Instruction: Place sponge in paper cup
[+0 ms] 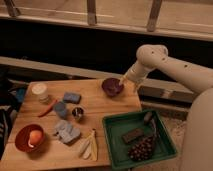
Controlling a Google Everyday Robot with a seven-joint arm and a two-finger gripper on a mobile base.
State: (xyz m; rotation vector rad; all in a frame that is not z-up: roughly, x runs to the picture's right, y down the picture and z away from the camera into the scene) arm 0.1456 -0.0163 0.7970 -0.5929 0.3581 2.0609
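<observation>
Sponge and paper cup are sitting apart toward the far left of the tabletop, so the placing is not yet looking begun. Nearest the camera, a red bowl is holding an orange fruit, a banana is lying beside it, and a green tray is carrying grapes and a dark bar. Further in, a pale grey-blue pile is lying, then a metal cup and a blue-grey cup are standing near each other. Just beyond them the sponge is lying flat, with the whitish cup standing upright near its left. The block is looking soft and light, likely squashing under pressure rather than slipping; pinching it from above across its shorter sides seems the sound hold. Farthest back, the gripper is hanging at the right rim of a purple bowl, well apart from the sponge, with nothing showing in its grasp. It is partly spread.
</observation>
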